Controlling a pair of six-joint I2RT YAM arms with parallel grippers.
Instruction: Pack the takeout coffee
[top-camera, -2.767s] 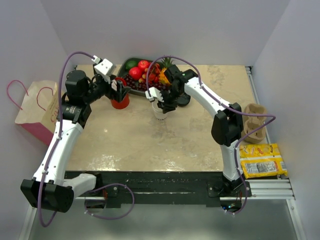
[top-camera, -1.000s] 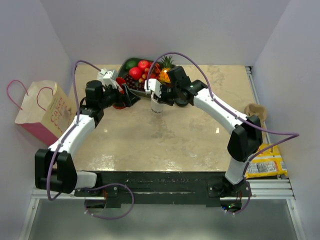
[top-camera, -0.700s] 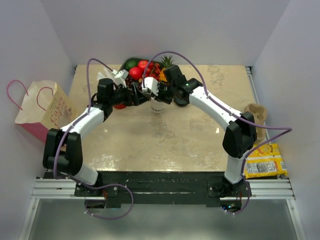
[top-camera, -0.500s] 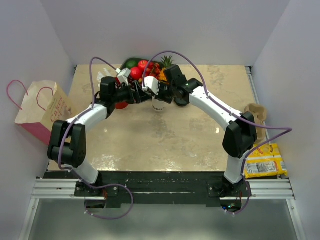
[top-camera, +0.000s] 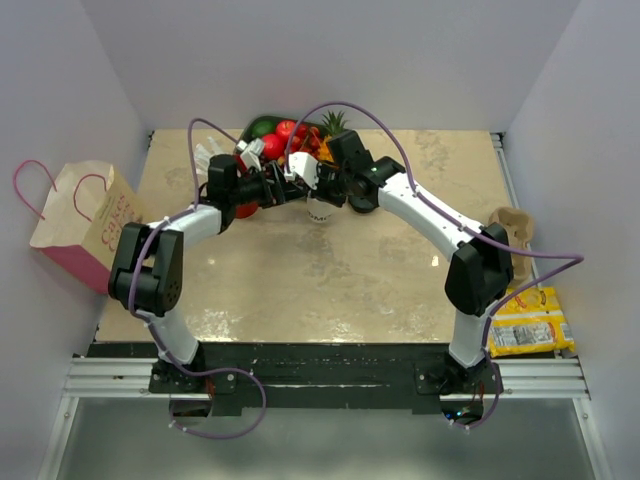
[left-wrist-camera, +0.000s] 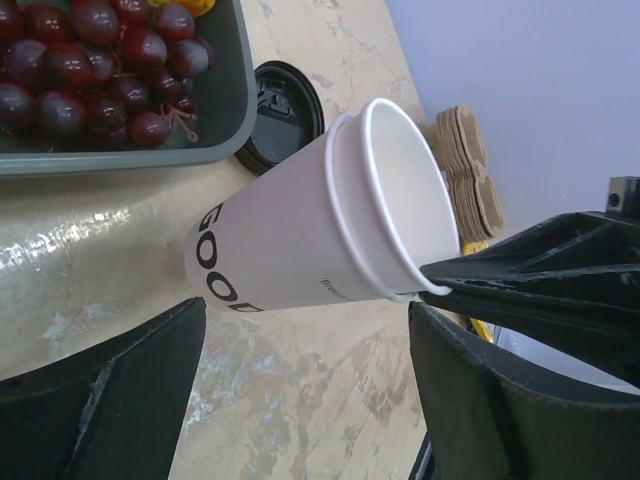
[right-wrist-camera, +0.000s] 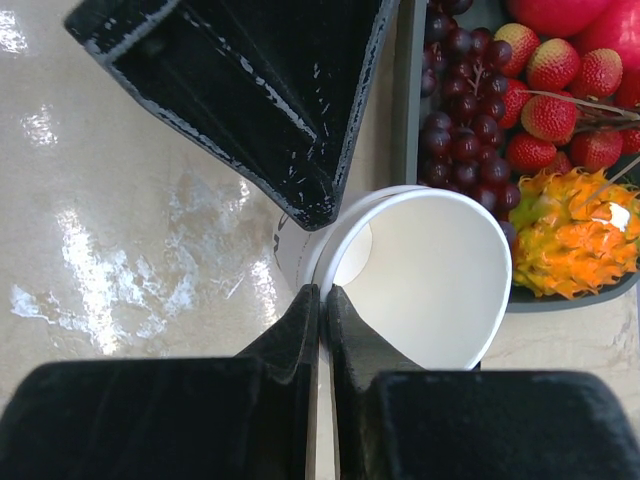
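No cup with its lid on is in view. A lidless white paper cup (top-camera: 318, 212) with black lettering is held up above the table in front of the fruit tray. My right gripper (right-wrist-camera: 322, 295) is shut on its near rim, one finger inside and one outside. The cup also shows in the right wrist view (right-wrist-camera: 430, 270) and the left wrist view (left-wrist-camera: 320, 220). A round black lid (left-wrist-camera: 282, 105) lies flat on the table beside the tray. My left gripper (left-wrist-camera: 305, 320) is open and empty, with the cup just ahead of its fingers. A red cup (top-camera: 240, 209) is partly hidden behind my left arm.
A dark tray (top-camera: 248, 133) of fruit stands at the back; its wall (right-wrist-camera: 405, 100) is right behind the cup. A pink-and-tan paper bag (top-camera: 85, 215) stands off the table's left edge. A cardboard cup carrier (top-camera: 510, 225) and yellow packets (top-camera: 525, 320) lie at the right.
My left arm has swung right, away from the red cup, until its open gripper faces the white cup. My right gripper has stayed on the cup's rim, and the cup shifted slightly back.
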